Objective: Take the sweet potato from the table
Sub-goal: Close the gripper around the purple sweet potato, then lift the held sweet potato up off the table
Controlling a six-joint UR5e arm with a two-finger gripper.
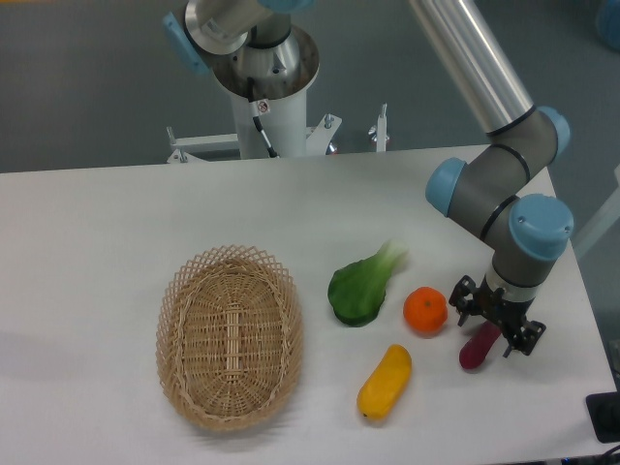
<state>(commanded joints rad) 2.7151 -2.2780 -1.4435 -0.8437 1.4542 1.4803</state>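
In the fixed camera, the sweet potato (479,347) lay on the white worktop (97,223) just right of the orange (425,311), its long axis running up-right. The hand (495,322) hung directly above its upper end, fingers spread wide astride it, gripping nothing.

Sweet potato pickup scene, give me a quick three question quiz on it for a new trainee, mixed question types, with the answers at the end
1. True or false: the sweet potato lies inside the wicker basket.
2. Multiple choice: which item lies closest to the gripper? A) the leafy green vegetable B) the orange C) the yellow vegetable
3. Fill in: the sweet potato rests on the ____.

Key:
1. False. It lies near the right side of the white tabletop, directly under the gripper; the basket holds nothing visible.
2. B. The orange sits just beside the gripper.
3. Table. The gripper is open over it, fingers on either side, not closed.
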